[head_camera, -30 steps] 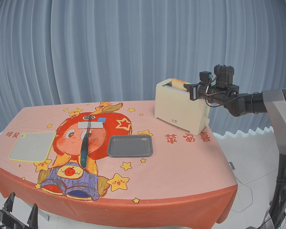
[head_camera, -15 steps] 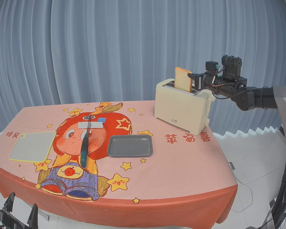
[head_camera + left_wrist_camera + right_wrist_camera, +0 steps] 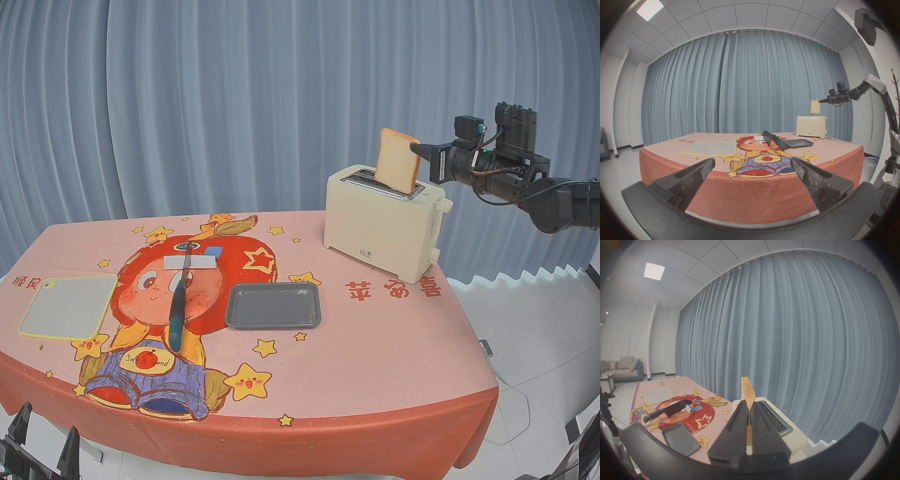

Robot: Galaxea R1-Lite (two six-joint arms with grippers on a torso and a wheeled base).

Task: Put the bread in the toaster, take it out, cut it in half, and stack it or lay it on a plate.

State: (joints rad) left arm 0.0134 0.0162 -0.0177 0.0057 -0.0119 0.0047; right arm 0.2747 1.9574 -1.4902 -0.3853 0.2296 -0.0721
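Well, the left claw hangs released before the surface, where board, knife and plate lie. Above the toaster, the bread stands upright, pinched by one edge in the clenched right claw; so thin a hold could let it swing or drop during the carry. The left wrist view shows the slice clear of the slot, unsure from the head view; the right wrist view shows the pinch edge-on.

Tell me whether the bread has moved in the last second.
Yes. Pinched by the right gripper, the bread has risen out of the toaster and now hangs above it; the toaster has not moved.
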